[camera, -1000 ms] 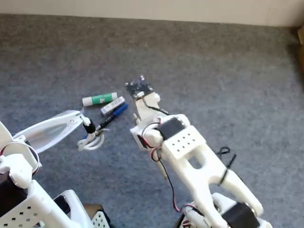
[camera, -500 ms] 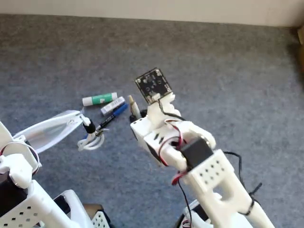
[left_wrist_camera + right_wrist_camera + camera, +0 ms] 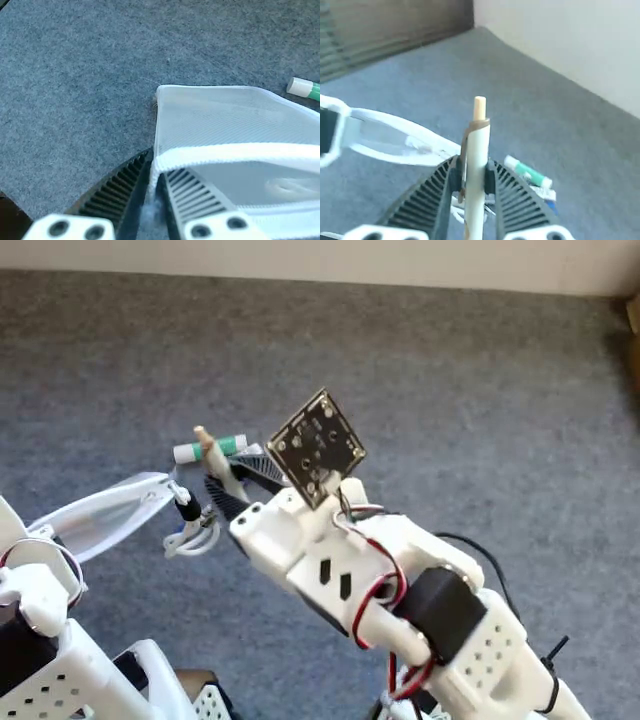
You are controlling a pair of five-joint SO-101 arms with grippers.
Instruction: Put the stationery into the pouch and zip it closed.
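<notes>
Swinging the right gripper [image 3: 470,169] over from beside the glue stick [image 3: 188,452] toward the pouch [image 3: 100,515], jaws closed tight on a lifted pen [image 3: 479,140]; pinching the pouch rim firmly in the left gripper [image 3: 156,171]; probably lining up for insertion.

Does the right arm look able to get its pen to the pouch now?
Probably yes: the right gripper grips the pen, and the pouch, held by the left gripper, lies just ahead, nothing between.
</notes>
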